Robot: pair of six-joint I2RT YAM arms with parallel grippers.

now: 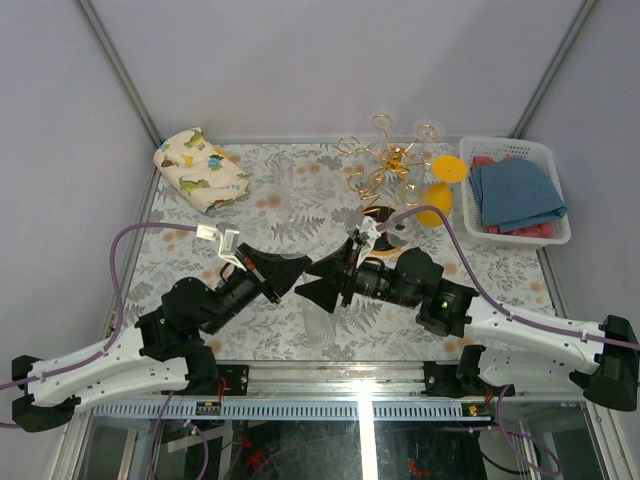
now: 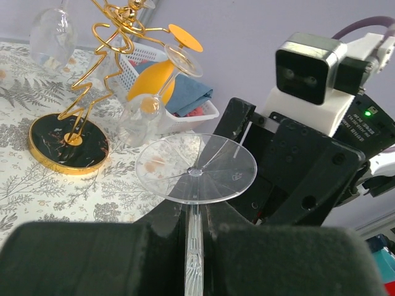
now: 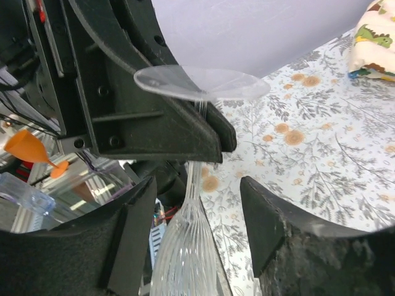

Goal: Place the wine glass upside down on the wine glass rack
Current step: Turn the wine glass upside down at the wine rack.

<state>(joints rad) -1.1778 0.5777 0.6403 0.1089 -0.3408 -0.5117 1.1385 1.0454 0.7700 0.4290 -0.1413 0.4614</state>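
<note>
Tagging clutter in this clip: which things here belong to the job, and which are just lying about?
Job:
- wine glass, stem in the shut left gripper
- open right gripper
- rack

Lying about:
- orange glass hung on the rack
- basket
- blue cloths
- dinosaur cloth

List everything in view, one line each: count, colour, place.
held wine glass: 1, clear, mid-table
wine glass rack: 1, gold, black base, far centre
orange glass: 1, orange, hanging on rack
clear glasses: at least 2, clear, hanging on rack
basket: 1, white, far right
blue cloth: 1, blue, in basket
dinosaur-print cloth: 1, cream, far left
left gripper: black, shut on held glass's stem
right gripper: black, open around its bowl
</note>
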